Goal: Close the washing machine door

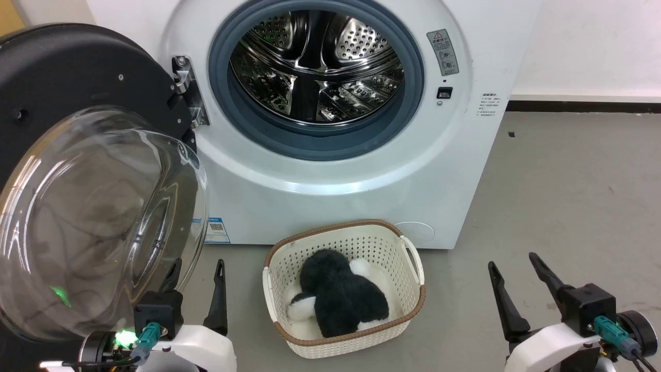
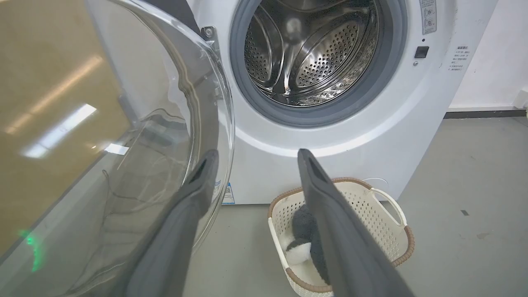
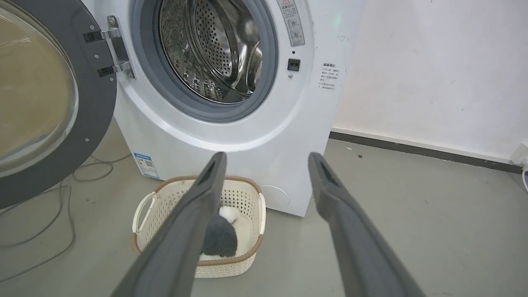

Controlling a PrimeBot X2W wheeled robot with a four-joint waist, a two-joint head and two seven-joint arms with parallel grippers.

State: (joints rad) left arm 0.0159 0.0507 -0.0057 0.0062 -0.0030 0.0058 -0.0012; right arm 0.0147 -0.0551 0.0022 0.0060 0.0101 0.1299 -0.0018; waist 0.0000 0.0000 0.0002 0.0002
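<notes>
Sticker [image 1: 217, 230] on the washing machine [image 1: 330, 201] shows a QR code.

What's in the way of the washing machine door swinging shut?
The left hand. The washing machine door stands wide open, the left hand beside its glass; the basket on the floor seems lower than its swing.

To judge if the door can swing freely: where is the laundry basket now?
In the head view, the cream laundry basket stands on the floor at centre, just before the washing machine, right of the open washing machine door.
</notes>
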